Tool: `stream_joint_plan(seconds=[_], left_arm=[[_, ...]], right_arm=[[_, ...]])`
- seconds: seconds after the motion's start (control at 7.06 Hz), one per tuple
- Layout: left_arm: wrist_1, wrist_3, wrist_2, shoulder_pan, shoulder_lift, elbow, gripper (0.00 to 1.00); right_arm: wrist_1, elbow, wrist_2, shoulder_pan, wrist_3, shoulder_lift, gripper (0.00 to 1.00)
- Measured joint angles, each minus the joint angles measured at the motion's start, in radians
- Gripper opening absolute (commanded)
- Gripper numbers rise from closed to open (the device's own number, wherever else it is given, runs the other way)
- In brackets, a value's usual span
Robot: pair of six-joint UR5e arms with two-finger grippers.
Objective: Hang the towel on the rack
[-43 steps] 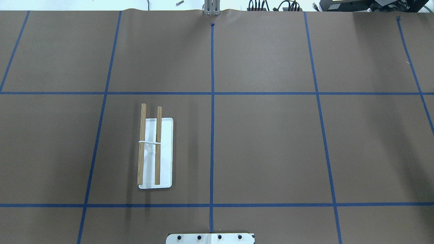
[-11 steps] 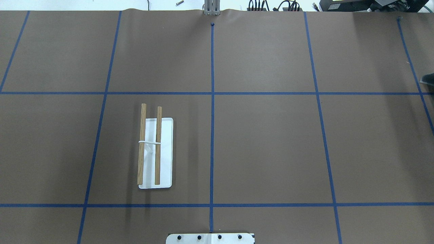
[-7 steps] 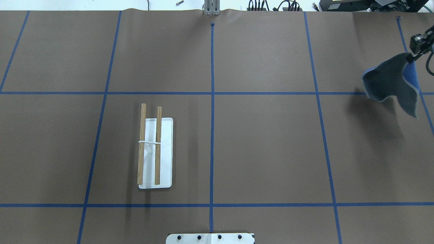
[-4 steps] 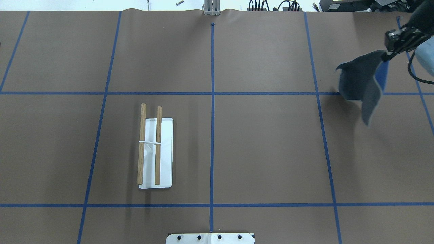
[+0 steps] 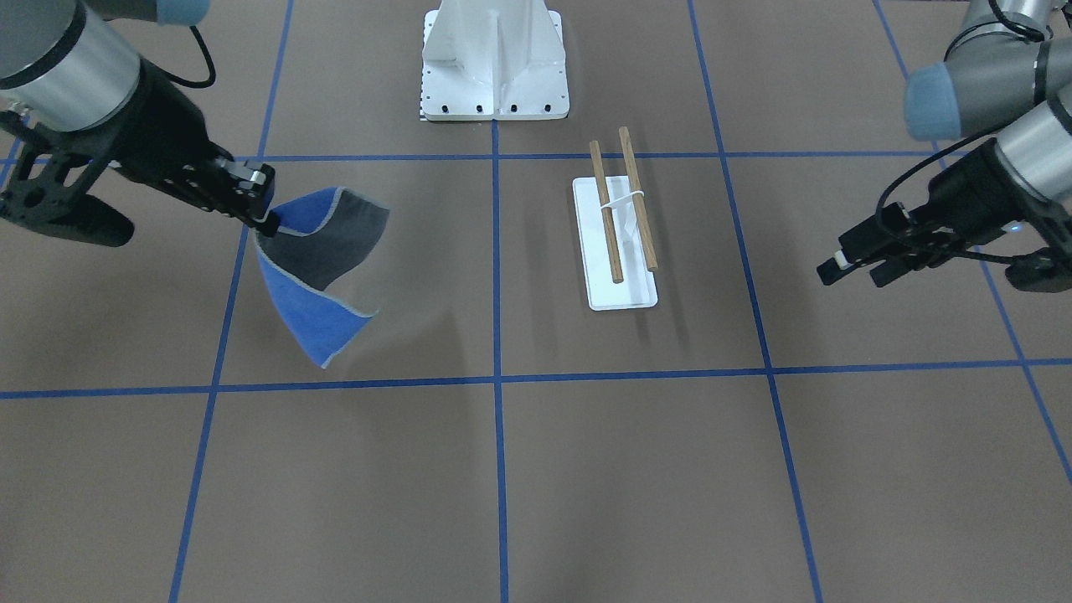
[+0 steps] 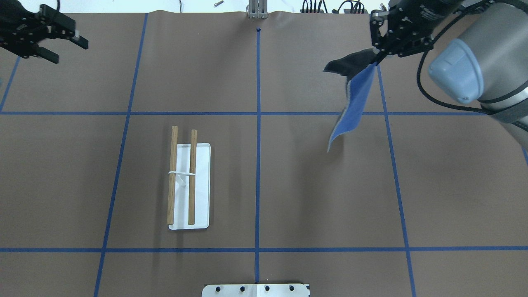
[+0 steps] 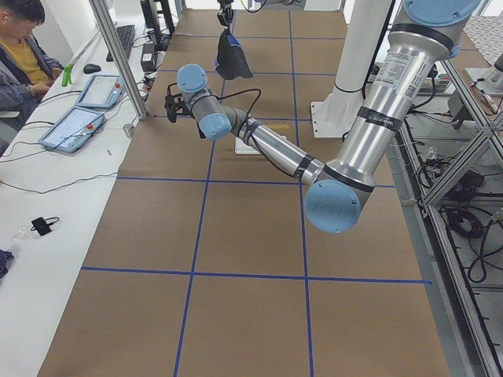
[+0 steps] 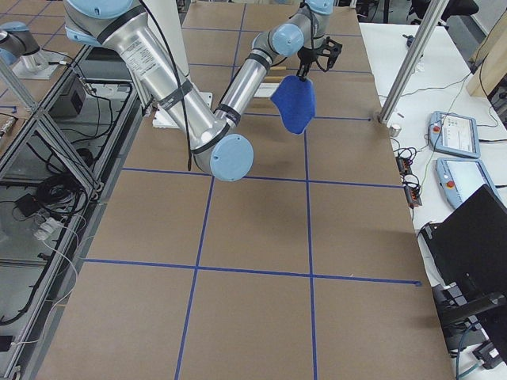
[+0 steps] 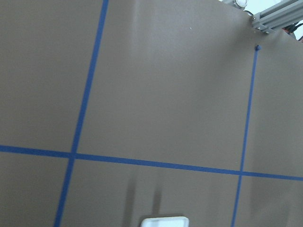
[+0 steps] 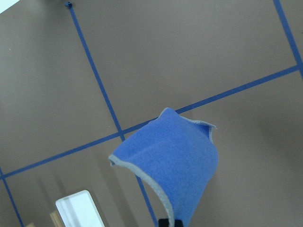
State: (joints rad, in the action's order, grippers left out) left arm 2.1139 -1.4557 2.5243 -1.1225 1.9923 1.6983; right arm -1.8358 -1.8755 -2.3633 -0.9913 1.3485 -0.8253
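Observation:
The rack (image 6: 182, 177) stands left of the table's centre, two brown dowel bars over a white base (image 6: 202, 185); it also shows in the front-facing view (image 5: 624, 205). My right gripper (image 6: 376, 61) is shut on a corner of the blue towel (image 6: 355, 103), which hangs in the air well to the right of the rack and away from the robot. The towel also shows in the front-facing view (image 5: 322, 276) and the right wrist view (image 10: 175, 161). My left gripper (image 6: 68, 48) is open and empty, in the air far beyond and left of the rack (image 5: 850, 275).
The white bolted pedestal (image 5: 494, 59) stands at the robot's edge of the table, its plate at the bottom of the overhead view (image 6: 255, 290). Blue tape lines grid the brown table. A seated operator (image 7: 20, 55) and tablets are beyond the far edge.
My right arm has come in from the right with the towel and carried it leftward toward the centre. My left gripper has come into view at the far left.

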Motion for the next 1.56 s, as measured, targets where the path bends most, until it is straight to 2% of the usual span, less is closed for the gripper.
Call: stream_joint_plan(seconds=[0.14, 0.28, 0.57, 0.71, 0.99, 1.13, 1.28, 1.42, 1.56], left_arm=[[0.099, -0.247, -0.009, 0.049, 0.02, -0.002, 0.98], [0.185, -0.499, -0.057, 0.105, 0.049, -0.004, 0.98], [0.282, -0.887, -0.245, 0.223, 0.113, -0.006, 0.98], [0.297, -1.009, -0.298, 0.249, 0.131, -0.007, 0.98], [0.303, -1.143, -0.341, 0.264, 0.147, -0.007, 0.97], [0.305, -1.172, -0.347, 0.271, 0.15, -0.006, 0.9], [0.315, -1.198, -0.349, 0.278, 0.15, -0.006, 0.7], [0.329, -1.213, -0.349, 0.285, 0.148, -0.006, 0.3], [0.336, -1.222, -0.349, 0.293, 0.145, -0.007, 0.0]], right_arm=[[0.066, 0.023, 0.061, 0.045, 0.15, 0.04, 0.0], [0.127, 0.068, 0.123, 0.085, 0.297, 0.094, 0.0], [0.17, 0.121, 0.24, 0.145, 0.5, 0.18, 0.0], [0.183, 0.126, 0.292, 0.165, 0.575, 0.202, 0.0], [0.193, 0.128, 0.355, 0.188, 0.658, 0.229, 0.0], [0.194, 0.127, 0.369, 0.19, 0.669, 0.233, 0.0], [0.194, 0.125, 0.378, 0.191, 0.675, 0.236, 0.0], [0.195, 0.121, 0.383, 0.191, 0.678, 0.239, 0.0], [0.195, 0.12, 0.385, 0.191, 0.679, 0.24, 0.0]])
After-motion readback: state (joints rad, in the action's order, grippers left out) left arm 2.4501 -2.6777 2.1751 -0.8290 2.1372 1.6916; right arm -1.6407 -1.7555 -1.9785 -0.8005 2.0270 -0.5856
